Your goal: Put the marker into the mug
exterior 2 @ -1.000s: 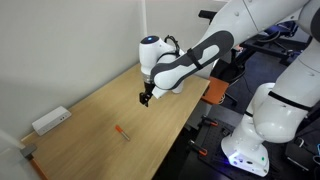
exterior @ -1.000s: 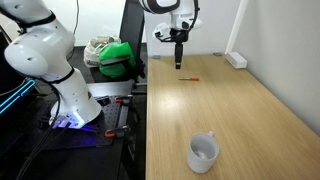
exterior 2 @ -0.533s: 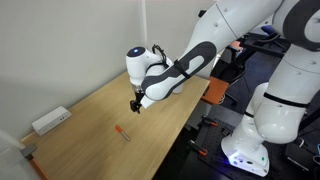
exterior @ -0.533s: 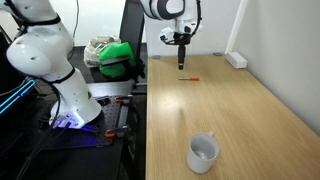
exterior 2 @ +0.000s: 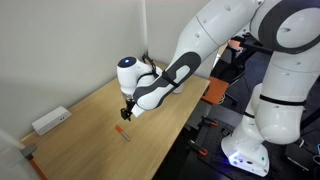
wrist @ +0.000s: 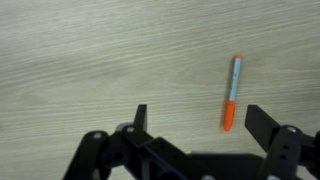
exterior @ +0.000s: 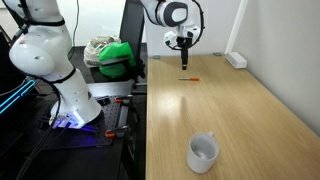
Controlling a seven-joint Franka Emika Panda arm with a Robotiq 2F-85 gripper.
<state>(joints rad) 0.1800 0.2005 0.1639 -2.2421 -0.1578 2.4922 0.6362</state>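
Lying flat on the table [exterior: 240, 110], the marker [wrist: 232, 92] sits just ahead of our gripper [wrist: 198, 118], nearer one finger than the middle. We hover above it, jaws spread wide and empty. Descending off-centre, we risk a finger landing on it and rolling it away. The mug [exterior: 203, 152] stands well apart.

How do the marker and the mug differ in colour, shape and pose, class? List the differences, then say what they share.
The marker is orange-red; the mug is white. The marker is a thin stick; the mug is a wide cylinder with a handle. The marker lies flat; the mug stands upright, opening up. Both rest on the wooden table, and the pincer holds neither.
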